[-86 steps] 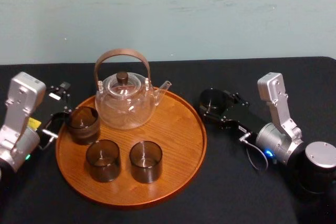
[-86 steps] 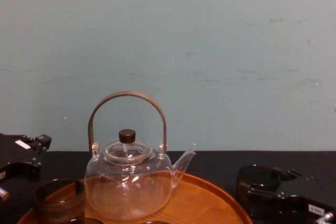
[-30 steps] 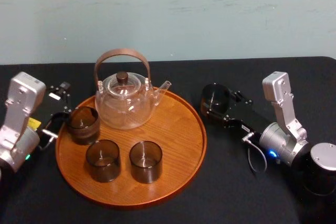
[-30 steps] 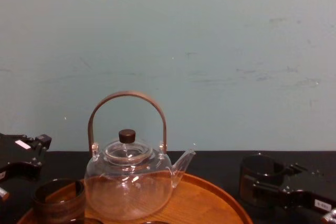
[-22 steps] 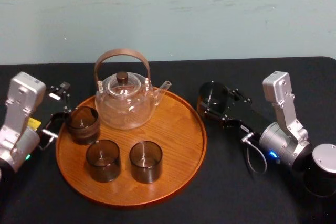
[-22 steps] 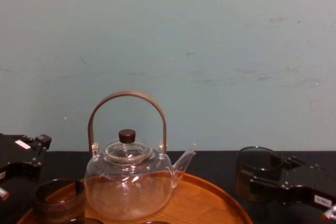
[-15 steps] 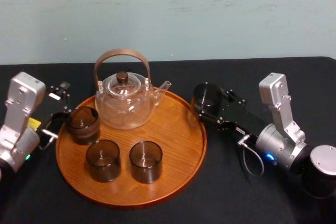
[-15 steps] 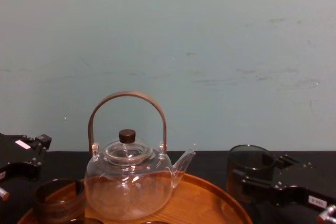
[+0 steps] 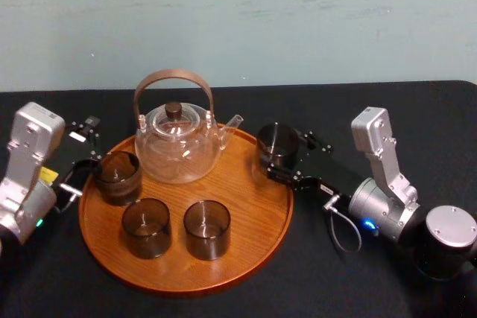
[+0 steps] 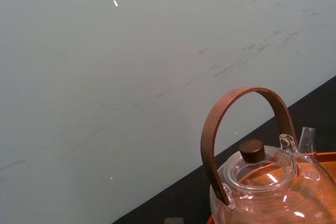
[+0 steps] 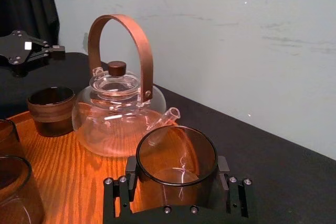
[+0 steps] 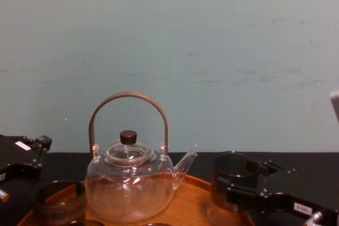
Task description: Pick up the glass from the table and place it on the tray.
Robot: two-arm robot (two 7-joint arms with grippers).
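The glass (image 9: 276,141), pinched by the right gripper (image 9: 282,157), hangs over the right rim of the tray (image 9: 253,210), ready to go down by the glass teapot (image 9: 177,147); the left gripper (image 9: 83,147) sits closed and empty at the left edge.

We find the right arm (image 9: 381,197) extended forward and inward, wrist low, with the right gripper (image 9: 277,159) clamped on the glass (image 9: 276,141), one finger at each side. We find the left arm (image 9: 26,176) parked low at left, the left gripper (image 9: 83,144) with fingers closed.
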